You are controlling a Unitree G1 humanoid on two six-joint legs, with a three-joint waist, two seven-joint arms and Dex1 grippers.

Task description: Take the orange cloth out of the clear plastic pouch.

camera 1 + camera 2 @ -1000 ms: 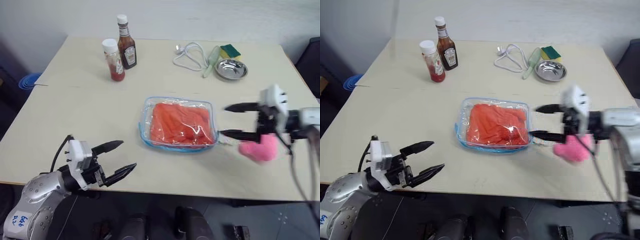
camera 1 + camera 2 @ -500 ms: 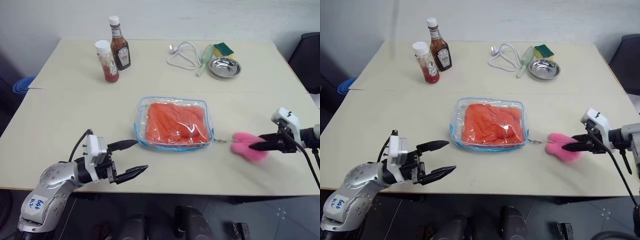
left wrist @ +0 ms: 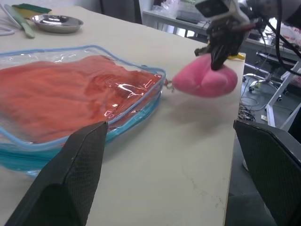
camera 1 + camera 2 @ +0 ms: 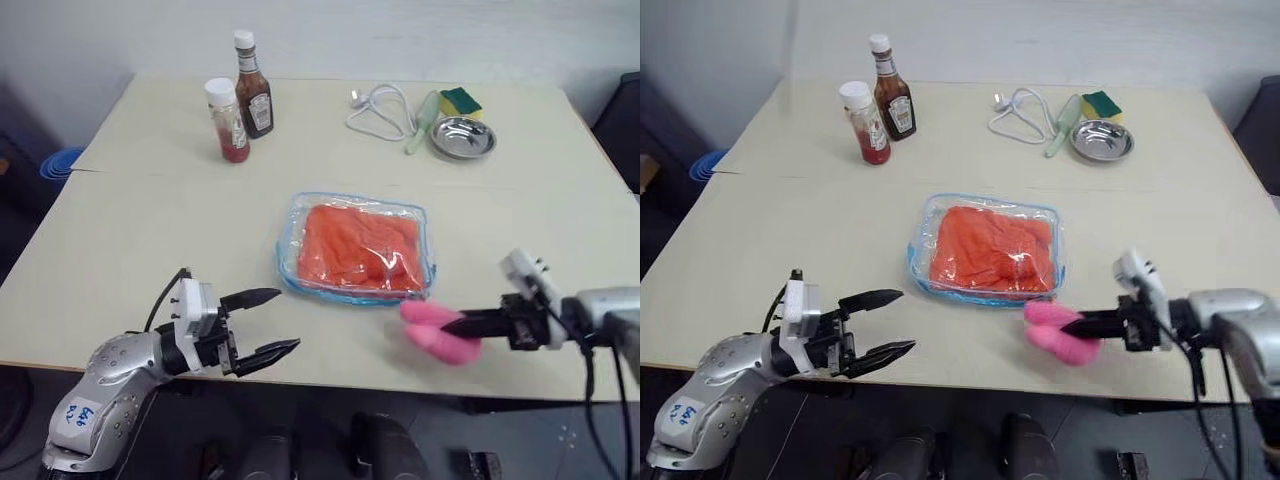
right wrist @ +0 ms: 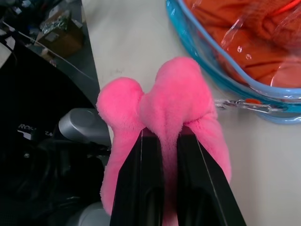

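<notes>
Right wrist view: the fluffy pink pom-pom [image 5: 164,117] is seen pinched between the two black fingers of the right gripper [image 5: 169,141], just beside the blue-trimmed corner of the flat clear plastic pouch [image 5: 221,75]. The wrinkled bright orange cloth [image 4: 360,245] is noted inside the pouch, which lies flat mid-table [image 4: 150,220]. The left gripper [image 4: 268,322] is held near the table's front edge, fingers spread wide, apart from the pouch and gripping nothing.
</notes>
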